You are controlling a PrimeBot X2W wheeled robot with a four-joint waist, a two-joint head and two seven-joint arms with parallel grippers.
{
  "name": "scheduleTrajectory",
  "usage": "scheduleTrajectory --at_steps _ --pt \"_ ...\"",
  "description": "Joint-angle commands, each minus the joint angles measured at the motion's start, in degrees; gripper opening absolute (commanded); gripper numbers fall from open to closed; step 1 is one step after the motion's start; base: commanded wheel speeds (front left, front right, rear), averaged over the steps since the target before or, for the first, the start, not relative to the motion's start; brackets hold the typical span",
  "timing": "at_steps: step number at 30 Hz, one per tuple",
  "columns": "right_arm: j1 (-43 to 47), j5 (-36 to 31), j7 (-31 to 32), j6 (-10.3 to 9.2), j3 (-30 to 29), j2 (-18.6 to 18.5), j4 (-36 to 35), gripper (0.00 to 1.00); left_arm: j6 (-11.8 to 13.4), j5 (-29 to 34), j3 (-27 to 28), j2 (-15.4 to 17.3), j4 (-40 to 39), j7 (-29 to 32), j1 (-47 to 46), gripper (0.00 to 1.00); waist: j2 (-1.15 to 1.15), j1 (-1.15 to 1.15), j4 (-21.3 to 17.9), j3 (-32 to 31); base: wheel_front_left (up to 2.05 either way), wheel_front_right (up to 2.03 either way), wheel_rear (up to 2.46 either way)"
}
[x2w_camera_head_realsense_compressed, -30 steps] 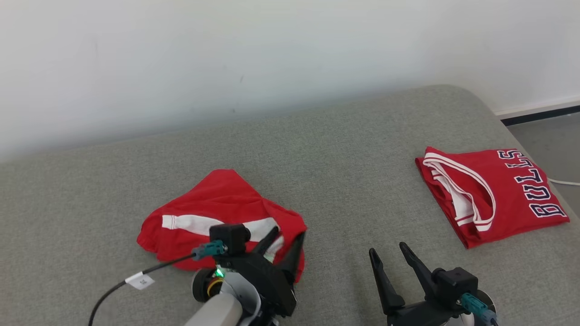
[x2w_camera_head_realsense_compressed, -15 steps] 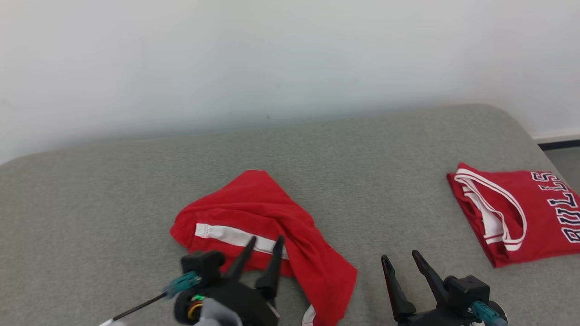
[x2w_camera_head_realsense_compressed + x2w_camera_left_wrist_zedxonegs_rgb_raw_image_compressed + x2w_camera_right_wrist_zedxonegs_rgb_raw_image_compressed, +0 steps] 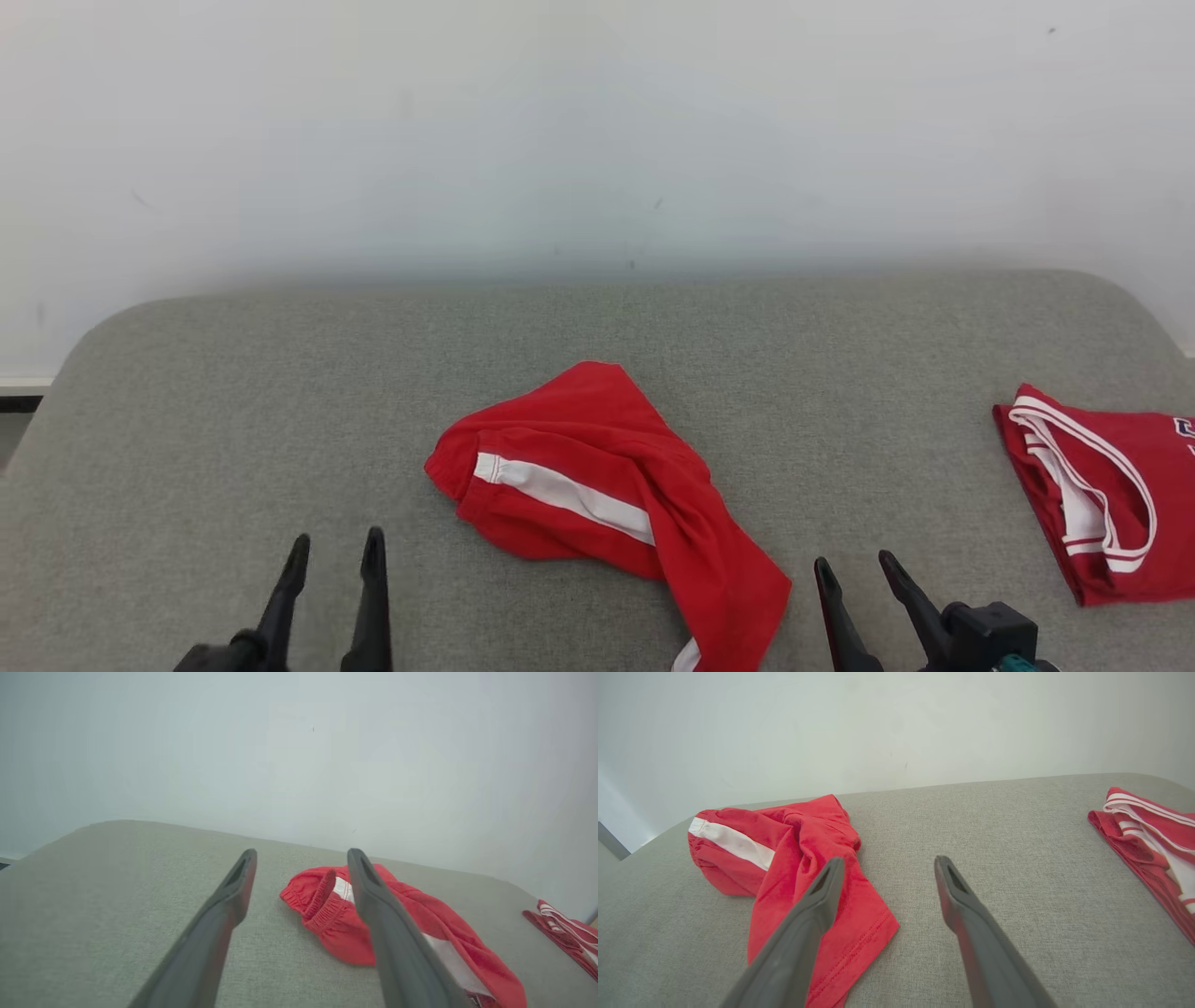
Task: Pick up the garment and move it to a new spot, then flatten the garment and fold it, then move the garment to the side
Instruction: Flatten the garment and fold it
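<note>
At about 7 o'clock in the head view, the left gripper [image 3: 337,539] has drawn back off the cloth. A second ago its fingers stood over the red bundle, closer together. Now they are spread wide with nothing between them, over bare grey cushion [image 3: 233,392] and well apart from the garment. The head camera has also swung, so the sideways slide of the whole scene is no move of the things.

The garment [image 3: 597,476], red shorts with a white side stripe, lies released near the centre of the cushion. It is still crumpled: the elastic waistband bunches toward 9 o'clock, and one leg, bunched up a second ago, now trails out toward 5 o'clock.

The right gripper [image 3: 854,562] sits at 5 o'clock as before, equally wide and empty, just beside the hem of that trailing leg without touching it.

A folded red jersey [image 3: 1102,485] rests at 3 o'clock, well clear.

The drop suggests the relocating step is finished. Flattening comes next, and the waistband and the trailing hem look like the natural corners for the two arms to take.
</note>
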Motion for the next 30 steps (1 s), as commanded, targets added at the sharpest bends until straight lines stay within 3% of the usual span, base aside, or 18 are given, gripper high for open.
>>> scheduleTrajectory --at_steps 1,8,13,30 --pt "1.0 -0.3 0.0 -0.17 -0.3 0.0 -0.3 1.00 -0.4 2.3 1.5 0.0 -1.1 -0.2 2.4 1.00 0.00 0.01 1.0 -0.8 0.00 0.00 0.00" --pt "3.2 -0.7 0.9 -0.17 -0.1 0.0 -0.7 1.00 -3.0 9.9 8.1 0.3 -3.2 -0.2 10.5 1.00 0.00 0.01 1.8 -1.4 0.00 0.00 0.00" --pt "4.1 -0.9 2.5 -0.17 1.8 0.0 -0.1 1.00 -4.8 12.3 11.0 -1.7 -3.7 -0.2 13.5 1.00 0.00 0.01 2.3 -1.2 0.00 0.00 0.00" --pt "0.7 -0.3 7.6 -0.17 9.1 0.0 6.9 1.00 -10.1 15.8 15.9 -6.9 -1.8 -0.2 11.5 1.00 0.00 0.01 6.6 0.2 0.00 0.00 0.00"
